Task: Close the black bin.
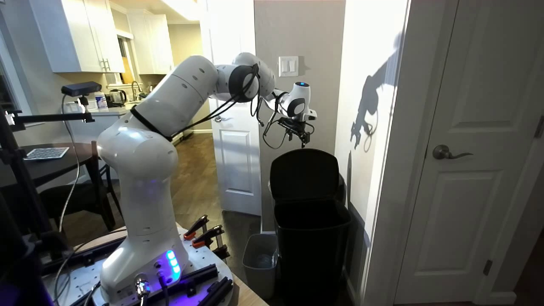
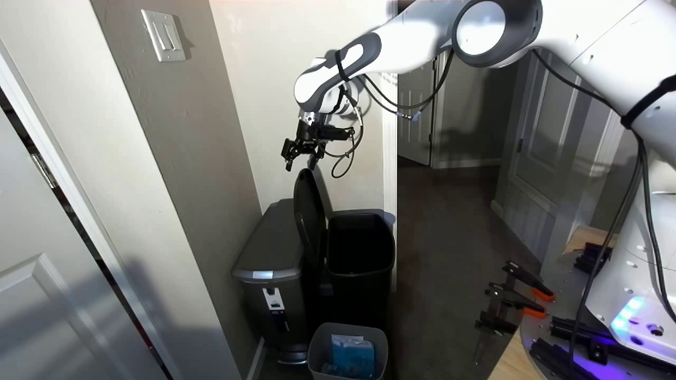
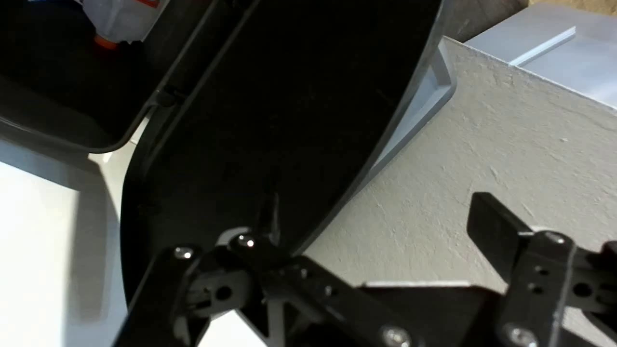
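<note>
The black bin [image 1: 312, 255] stands on the floor [image 2: 449, 264] past the edge of the desk [image 2: 517, 363] that carries the clamps [image 1: 212, 232], apart from that edge. Its lid [image 1: 304, 176] is raised almost upright, leaving the bin's mouth uncovered; inside, the wrist view shows a pale container [image 3: 126, 18] with an orange cap. The tool [image 2: 300, 167] hangs beyond the same desk edge, pointing down, just above the top of the lid. Its fingers [image 3: 494, 231] are spread wide: in the wrist view one shows before the lid's inner face and the other before the wall [image 3: 409, 221], with the lid's rim running between them. Whether either finger touches the lid, I cannot tell. The arm [image 1: 170, 100] rises from the desk and reaches out over that edge. Just beside the black bin, on the far side of the raised lid from its mouth, stands a pedal bin [image 2: 272, 237] with its own lid down. A small grey wastebasket [image 1: 259, 278] stands near them both, also past the desk's edge, with a blue item [image 2: 353, 359] in it.
</note>
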Controlling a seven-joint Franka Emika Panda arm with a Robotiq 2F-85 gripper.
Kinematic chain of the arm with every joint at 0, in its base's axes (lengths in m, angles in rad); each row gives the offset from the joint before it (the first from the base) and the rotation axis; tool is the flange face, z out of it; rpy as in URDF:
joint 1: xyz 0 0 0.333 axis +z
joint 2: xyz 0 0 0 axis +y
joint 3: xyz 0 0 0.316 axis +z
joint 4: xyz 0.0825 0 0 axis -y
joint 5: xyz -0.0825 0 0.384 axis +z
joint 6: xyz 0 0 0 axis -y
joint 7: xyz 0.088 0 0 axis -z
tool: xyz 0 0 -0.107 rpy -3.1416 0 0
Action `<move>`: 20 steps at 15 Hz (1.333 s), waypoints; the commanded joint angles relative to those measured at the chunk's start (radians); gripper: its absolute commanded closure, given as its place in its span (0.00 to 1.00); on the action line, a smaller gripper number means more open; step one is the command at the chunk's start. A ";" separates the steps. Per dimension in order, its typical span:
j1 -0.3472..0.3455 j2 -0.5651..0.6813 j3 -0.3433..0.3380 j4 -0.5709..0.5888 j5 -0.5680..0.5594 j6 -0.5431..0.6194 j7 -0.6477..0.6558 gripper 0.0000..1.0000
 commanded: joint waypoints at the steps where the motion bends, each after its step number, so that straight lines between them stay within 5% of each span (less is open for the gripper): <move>1: 0.004 0.023 -0.021 0.015 -0.015 0.018 0.050 0.00; 11: 0.041 0.167 -0.057 0.179 -0.049 -0.017 0.127 0.00; 20: 0.114 0.235 -0.206 0.263 -0.184 -0.014 0.362 0.00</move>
